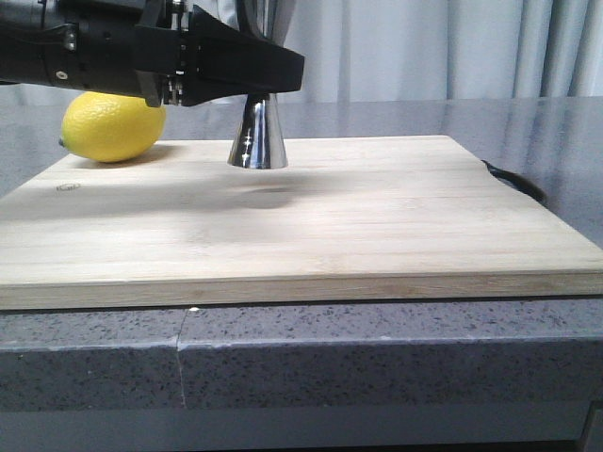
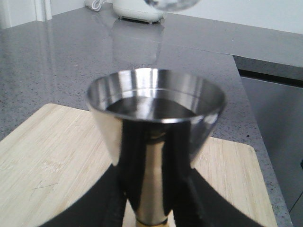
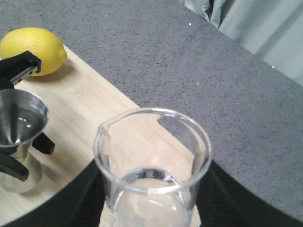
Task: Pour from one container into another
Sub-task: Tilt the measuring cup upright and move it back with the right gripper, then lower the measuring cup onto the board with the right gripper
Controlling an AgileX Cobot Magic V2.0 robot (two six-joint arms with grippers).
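Left gripper (image 2: 151, 208) clamps the steel jigger (image 2: 156, 123); right gripper (image 3: 151, 198) grips the glass beaker (image 3: 152, 165) beside the jigger; a misaligned lip risks spilling onto the cutting board (image 1: 377, 226)

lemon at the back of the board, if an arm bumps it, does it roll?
The lemon looks rounded and lies loose on the board, so it would probably roll, wobbling on its pointed ends. Its dimpled skin likely grips fairly well. Probably firm.

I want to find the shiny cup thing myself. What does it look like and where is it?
Look at the big wooden board. Near its back edge, right of the yellow lemon, stands the steel jigger, gripped by the left hand. It is mirror-shiny and pinched at the waist, unlike the clear glass beaker.
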